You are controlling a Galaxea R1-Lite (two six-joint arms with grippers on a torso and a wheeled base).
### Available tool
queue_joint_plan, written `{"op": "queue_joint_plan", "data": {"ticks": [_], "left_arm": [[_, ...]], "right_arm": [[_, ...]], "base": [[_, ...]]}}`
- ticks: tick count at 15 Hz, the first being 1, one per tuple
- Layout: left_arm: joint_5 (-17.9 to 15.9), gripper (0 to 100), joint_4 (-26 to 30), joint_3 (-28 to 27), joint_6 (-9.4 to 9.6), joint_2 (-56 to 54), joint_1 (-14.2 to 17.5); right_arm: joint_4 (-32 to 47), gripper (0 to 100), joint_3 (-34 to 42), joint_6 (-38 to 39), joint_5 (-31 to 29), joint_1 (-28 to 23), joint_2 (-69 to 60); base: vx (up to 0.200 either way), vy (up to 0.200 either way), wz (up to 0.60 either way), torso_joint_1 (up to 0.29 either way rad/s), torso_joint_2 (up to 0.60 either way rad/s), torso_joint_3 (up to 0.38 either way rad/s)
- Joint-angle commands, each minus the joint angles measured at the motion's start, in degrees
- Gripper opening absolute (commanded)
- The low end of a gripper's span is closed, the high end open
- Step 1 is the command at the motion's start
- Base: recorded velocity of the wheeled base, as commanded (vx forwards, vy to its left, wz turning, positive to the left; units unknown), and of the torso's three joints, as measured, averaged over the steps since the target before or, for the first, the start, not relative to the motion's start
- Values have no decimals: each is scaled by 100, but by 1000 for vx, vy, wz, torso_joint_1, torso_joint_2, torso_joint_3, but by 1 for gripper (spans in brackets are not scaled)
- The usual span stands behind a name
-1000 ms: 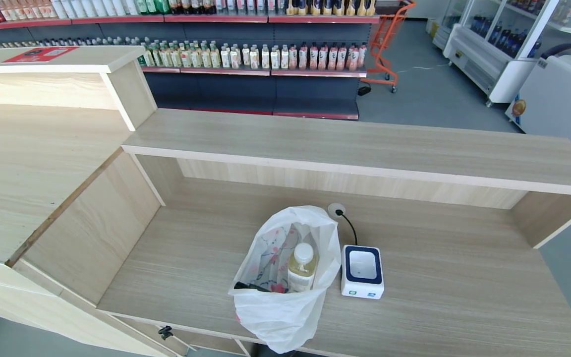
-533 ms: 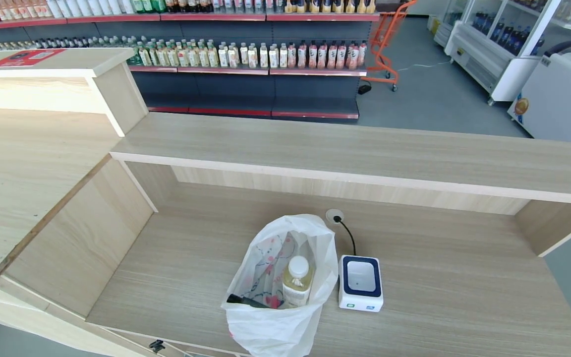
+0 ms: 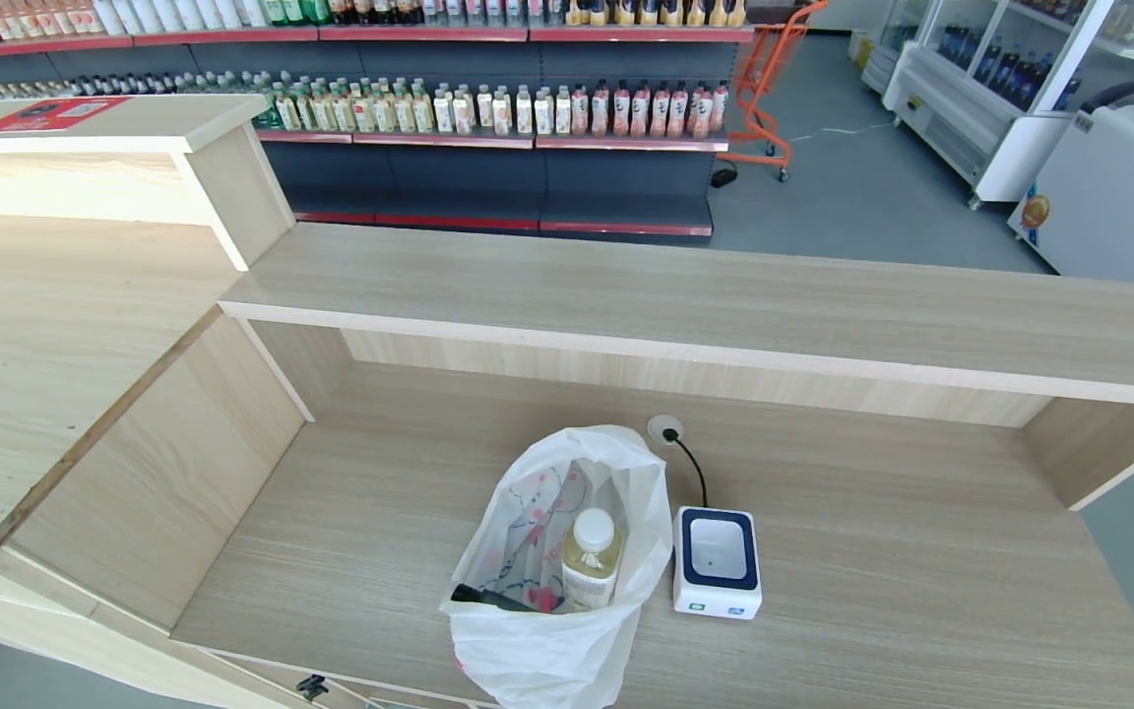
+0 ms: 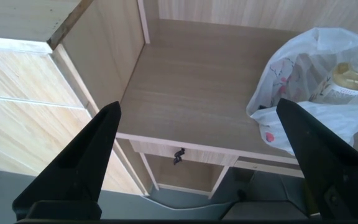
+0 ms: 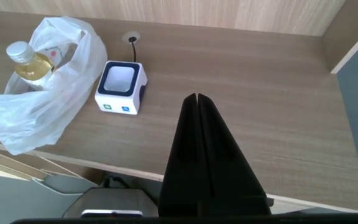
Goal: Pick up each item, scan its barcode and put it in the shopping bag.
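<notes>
Left claw (image 4: 197, 106) is hanging short of the near edge of the worktop (image 4: 191, 81), its fingers spread wide and gripping nothing. Shopping bag (image 3: 547, 630) is sitting at that edge, its mouth gaping upward. Bottle (image 3: 592, 556) is standing inside the bag beside a flowered packet (image 3: 528, 517), long axis near vertical, cap pointing up. Scanner (image 3: 717, 561) is sitting just beside the bag, window facing up. Right claw (image 5: 196, 102) is hanging with fingers pressed together, carrying nothing. On this evidence, scanning and bagging are looking finished, or nearly so.

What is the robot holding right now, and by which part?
Nothing. The left gripper is open and empty; the right gripper is shut on nothing.
</notes>
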Motion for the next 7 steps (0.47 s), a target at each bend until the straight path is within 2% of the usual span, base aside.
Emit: {"op": "queue_joint_plan", "data": {"ticks": [1,7], "left_arm": [[0,100,0,0,0,-2,0],[0,100,0,0,0,-2,0]], "right_arm": [[1,0,1,-12,2,0,11],[10,0,1,-65,11,0,11]], "base": [[0,0,0,0,0,0],[0,0,0,0,0,0]]}}
